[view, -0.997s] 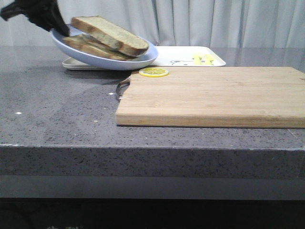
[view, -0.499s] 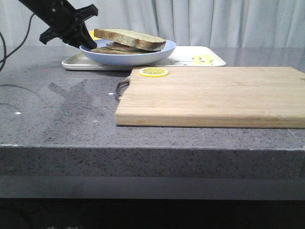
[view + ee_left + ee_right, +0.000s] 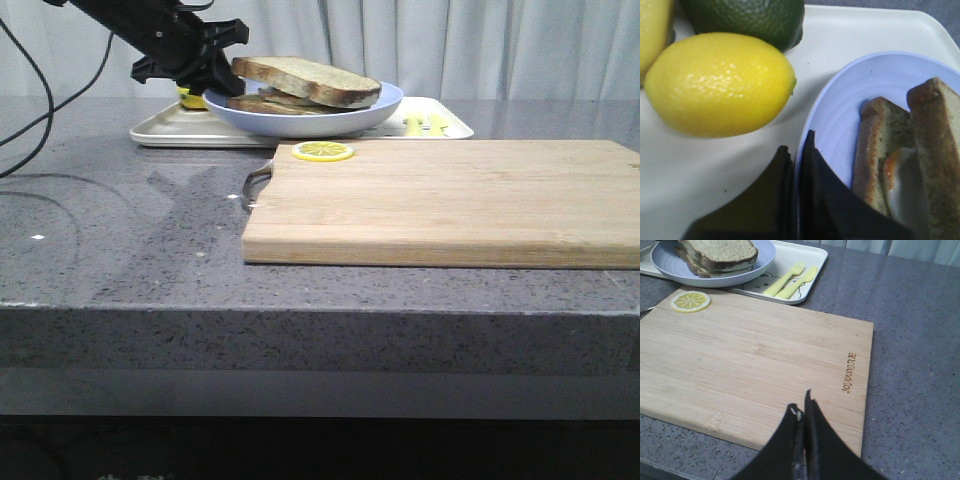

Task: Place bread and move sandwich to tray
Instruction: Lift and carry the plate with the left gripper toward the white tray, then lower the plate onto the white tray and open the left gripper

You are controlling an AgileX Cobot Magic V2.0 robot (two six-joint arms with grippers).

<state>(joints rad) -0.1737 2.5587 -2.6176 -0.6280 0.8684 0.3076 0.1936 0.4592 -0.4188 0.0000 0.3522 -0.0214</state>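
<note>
sandwich (image 3: 305, 82) already has its top bread (image 3: 312, 78) on and rides on its blue plate in the upper left of the front view, above the tray (image 3: 160, 128). left gripper (image 3: 796, 165) is clenched on the plate rim; right gripper (image 3: 802, 412) is closed, empty. setting down and releasing remain.

My black left gripper (image 3: 796, 200) shows against a pale-blue plate (image 3: 840, 125) with faint ringed ridges. The sandwich (image 3: 905, 160) is greenish-tan, dark-speckled, brown at the crust, with white egg edged in orange. The bread (image 3: 310, 78) on top is the same speckled tan. Bright yellow, dimpled lemon (image 3: 720, 82); a dark green fruit (image 3: 747, 20) beside it. White tray (image 3: 807, 262), yellow fork and knife on it. Light wooden cutting board (image 3: 765, 355), brown lettering, and a yellow lemon slice (image 3: 690, 301). Grey speckled table (image 3: 120, 240). My right gripper (image 3: 802, 440) is black.
</note>
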